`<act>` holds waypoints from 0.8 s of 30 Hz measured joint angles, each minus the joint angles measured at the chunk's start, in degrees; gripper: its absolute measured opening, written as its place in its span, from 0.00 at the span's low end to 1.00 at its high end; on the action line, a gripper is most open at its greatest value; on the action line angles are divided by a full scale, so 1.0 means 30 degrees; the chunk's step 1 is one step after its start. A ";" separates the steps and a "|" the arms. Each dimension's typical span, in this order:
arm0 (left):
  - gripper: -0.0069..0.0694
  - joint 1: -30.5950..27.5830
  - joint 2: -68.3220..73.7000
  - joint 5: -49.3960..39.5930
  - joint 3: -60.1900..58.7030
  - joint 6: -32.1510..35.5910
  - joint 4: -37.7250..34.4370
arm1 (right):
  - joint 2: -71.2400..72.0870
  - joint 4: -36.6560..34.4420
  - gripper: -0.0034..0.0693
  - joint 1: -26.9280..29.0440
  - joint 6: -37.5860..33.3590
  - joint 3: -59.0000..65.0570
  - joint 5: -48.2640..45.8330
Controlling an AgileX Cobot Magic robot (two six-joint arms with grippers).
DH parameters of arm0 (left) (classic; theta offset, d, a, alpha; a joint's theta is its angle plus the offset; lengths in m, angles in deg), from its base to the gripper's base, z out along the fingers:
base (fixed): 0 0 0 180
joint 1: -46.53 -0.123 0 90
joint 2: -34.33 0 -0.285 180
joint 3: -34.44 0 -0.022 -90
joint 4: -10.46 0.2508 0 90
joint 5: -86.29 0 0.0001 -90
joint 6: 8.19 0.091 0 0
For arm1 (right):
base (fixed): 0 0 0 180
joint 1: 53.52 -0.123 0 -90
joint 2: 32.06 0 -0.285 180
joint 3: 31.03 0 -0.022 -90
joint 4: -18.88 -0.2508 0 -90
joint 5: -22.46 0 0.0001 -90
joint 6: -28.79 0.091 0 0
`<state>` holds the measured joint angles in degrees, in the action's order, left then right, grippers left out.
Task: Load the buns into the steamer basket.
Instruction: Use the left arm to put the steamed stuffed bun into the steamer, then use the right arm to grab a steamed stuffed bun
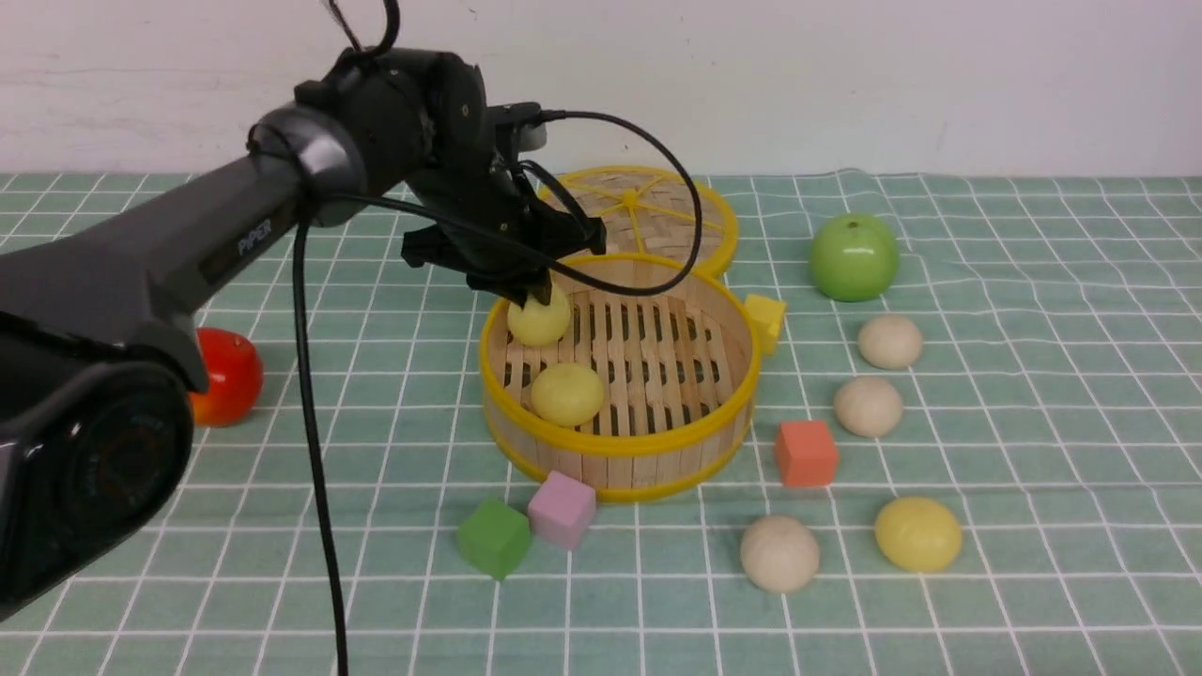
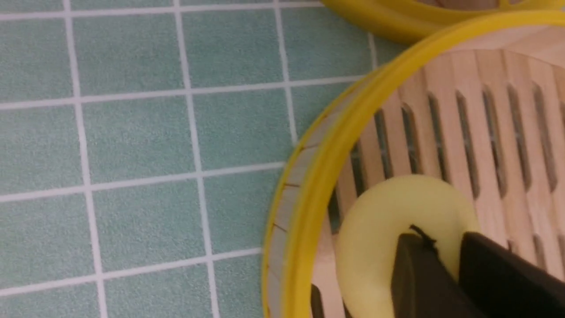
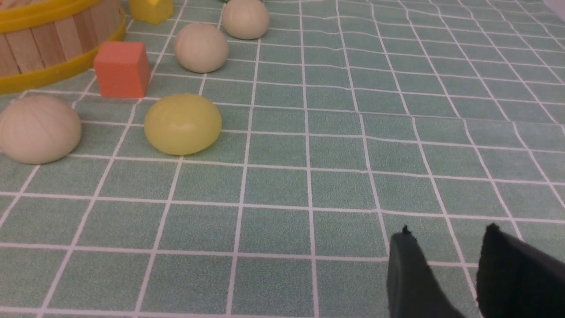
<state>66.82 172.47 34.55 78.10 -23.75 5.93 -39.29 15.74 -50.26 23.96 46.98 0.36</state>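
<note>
Left fingers (image 2: 415, 278) parted over yellow bun (image 2: 379, 229) in steamer basket (image 1: 615, 443), right fingers (image 3: 410, 278) released

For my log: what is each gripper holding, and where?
Left gripper sits at the top of a yellow bun in the steamer basket; a grip cannot be told. Right gripper holds nothing.

**Front view:** bright, even light from overhead. The tabletop (image 1: 1033, 451) is uniformly lit, with no hard shadows. There are soft, short shadows under the buns (image 1: 869, 407) and at the foot of the basket (image 1: 615, 441). The apple (image 1: 853, 256) has a small pale glare spot on top. The left arm (image 1: 141, 272) is close to the lens, with soft edges and a faint sheen.

**Left wrist view:** mildly blurred throughout. The left hand (image 2: 443, 247) is dark and out of focus, its detail lost.

**Right wrist view:** the middle ground is sharp. The right hand (image 3: 446, 247) is near-black and fuzzy at the picture's edge.
</note>
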 joint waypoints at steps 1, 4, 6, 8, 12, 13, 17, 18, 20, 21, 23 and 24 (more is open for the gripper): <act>0.34 0.0000 0.0000 -0.0086 0.0000 0.0000 0.0000 | 0.0000 0.0000 0.38 0.0000 0.0000 0.0000 0.0000; 0.46 0.0000 -0.0021 -0.0656 0.0000 0.0101 0.0022 | 0.0000 0.0000 0.38 0.0000 0.0000 0.0000 0.0000; 0.50 0.0000 -0.0101 -0.1145 0.0000 0.0456 0.0022 | 0.0000 0.0000 0.38 0.0000 0.0000 0.0000 0.0000; 0.53 0.0000 -0.0321 -0.1926 0.0000 0.0980 0.0022 | 0.0000 0.0000 0.38 0.0000 0.0000 0.0000 0.0000; 0.54 0.0000 -0.2000 -0.4292 0.0000 0.1723 0.0242 | 0.0000 0.0000 0.38 0.0000 0.0000 0.0000 0.0000; 0.53 0.0000 -0.2646 -0.4754 0.0000 0.1743 0.0396 | 0.0000 0.0000 0.38 0.0000 0.0000 0.0000 0.0000; 0.47 0.0000 -0.5128 -0.5942 0.0000 0.1786 0.0903 | 0.0000 0.0000 0.38 0.0000 0.0000 0.0000 0.0000; 0.43 0.0000 -0.6192 -0.6217 0.0000 0.1786 0.1064 | 0.0000 0.0000 0.38 0.0000 0.0000 0.0000 0.0000; 0.38 0.0000 -0.7470 -0.6370 0.0000 0.1786 0.1509 | 0.0000 0.0000 0.38 0.0000 0.0000 0.0000 0.0000; 0.32 0.0000 -0.8804 -0.6370 -0.0079 0.1802 0.1827 | 0.0000 0.0000 0.38 0.0000 0.0000 0.0000 0.0000; 0.26 0.0000 -1.0904 -0.6370 -0.0534 0.1802 0.2517 | 0.0000 0.0000 0.38 0.0000 0.0000 0.0000 0.0000; 0.24 0.0000 -1.1342 -0.6370 -0.0783 0.1802 0.2739 | 0.0000 0.0000 0.38 0.0000 0.0000 0.0000 0.0000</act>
<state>66.82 138.44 15.44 75.75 -18.35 14.15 -39.29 15.74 -50.26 23.96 46.98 0.36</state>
